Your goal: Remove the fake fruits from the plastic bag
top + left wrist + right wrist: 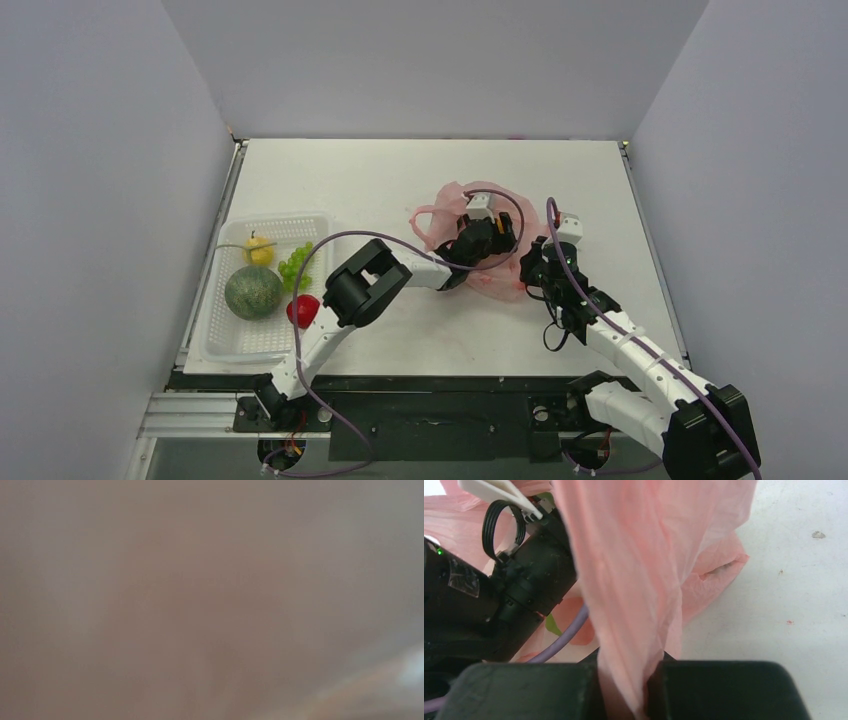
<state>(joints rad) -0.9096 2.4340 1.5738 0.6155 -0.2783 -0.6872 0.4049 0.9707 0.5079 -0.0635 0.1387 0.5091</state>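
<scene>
The plastic bag (447, 205) lies crumpled centre-right on the bench (360, 175). One fold is clenched betw. the right gripper (629, 685) fingers (524, 690). The left gripper (488, 238) is positioned over the bag. Its finger state cannot be told because the wrist view is blurred. The fake fruits, i.e. red fruit (303, 311), green round fruit (253, 292), grape bunch (296, 264) and yellow fruit (259, 250), are contained in the white tray (300, 221) at left, well apart from the bag.
</scene>
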